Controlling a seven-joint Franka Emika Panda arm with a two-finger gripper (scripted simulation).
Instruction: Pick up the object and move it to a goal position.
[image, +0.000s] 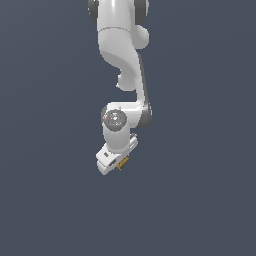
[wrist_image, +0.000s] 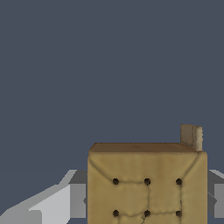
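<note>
The object (wrist_image: 146, 183) is a tan-gold flat square block with dark dots on its face. In the wrist view it sits between the two grey fingers (wrist_image: 78, 200), one on each side, close to the camera. In the exterior view only a small tan edge of it (image: 123, 162) shows beside the white gripper (image: 114, 162), which hangs tilted at the end of the arm. The gripper is shut on the block and holds it up off the ground.
A plain dark grey-blue surface (image: 200, 200) fills both views around the arm. No other objects, walls or edges show, and no goal marker is visible.
</note>
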